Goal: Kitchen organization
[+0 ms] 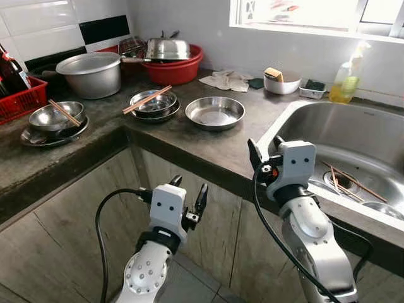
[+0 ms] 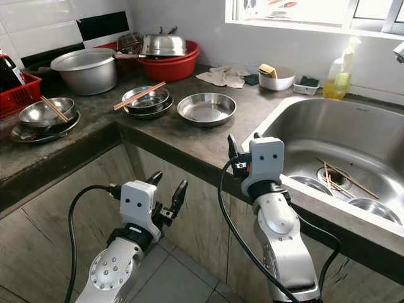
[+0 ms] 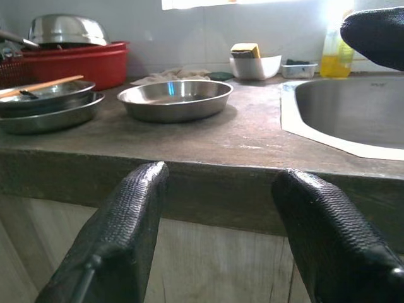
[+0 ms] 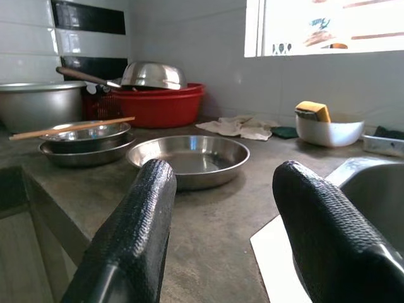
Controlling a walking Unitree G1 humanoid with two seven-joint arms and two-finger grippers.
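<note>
Two grippers, fingers apart, empty: left gripper (image 1: pixel 189 201) at counter height, right gripper (image 4: pixel 221 233) above counter height. I target steel pan (image 1: pixel 215 113) mid-counter: light, rigid, slippery; pinch rim.

Bright, sharp window (image 1: pixel 315 12) daylight

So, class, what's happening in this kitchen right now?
A humanoid robot stands at a dark kitchen counter beside a steel sink. Neither end effector holds anything. The left end effector is open level with the counter's edge, in front of the cabinet. The right end effector is raised, open, at the counter's edge near the sink, facing an empty steel pan. Steel bowls with chopsticks across them sit untouched further left, and more chopsticks lie in the sink.
</note>
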